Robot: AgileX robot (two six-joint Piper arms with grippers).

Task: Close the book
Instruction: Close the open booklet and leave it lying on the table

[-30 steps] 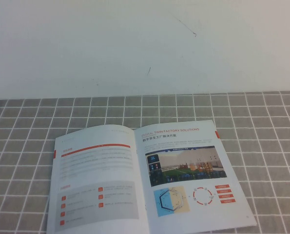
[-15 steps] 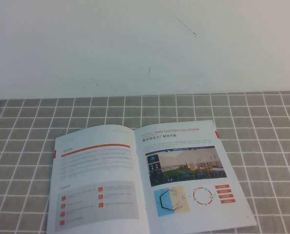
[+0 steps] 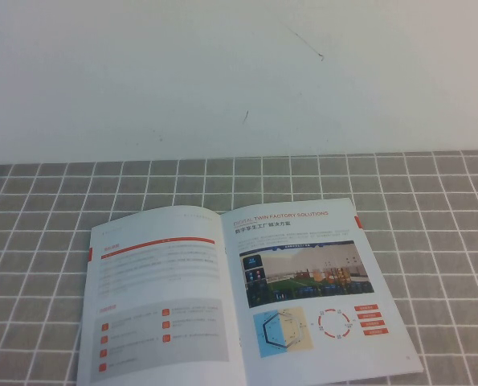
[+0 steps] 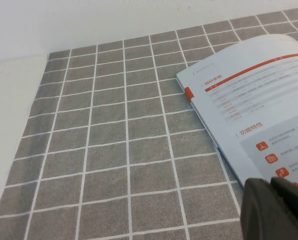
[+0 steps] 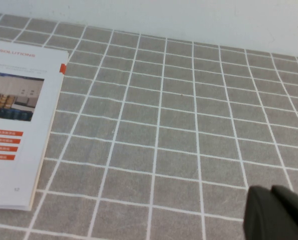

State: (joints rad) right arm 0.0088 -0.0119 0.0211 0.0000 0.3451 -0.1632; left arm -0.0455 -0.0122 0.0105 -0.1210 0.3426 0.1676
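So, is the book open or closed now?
Open: the white printed booklet lies spread on the grey checked cloth, both pages showing; left gripper hovers near its left page, right gripper over cloth beside it.

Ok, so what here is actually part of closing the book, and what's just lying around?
For the job:
book, lying open on the cloth
left gripper, by the book's left page
right gripper, over bare cloth to the right of the book

Just there:
cloth, grey with white checks
wall, white, behind the table
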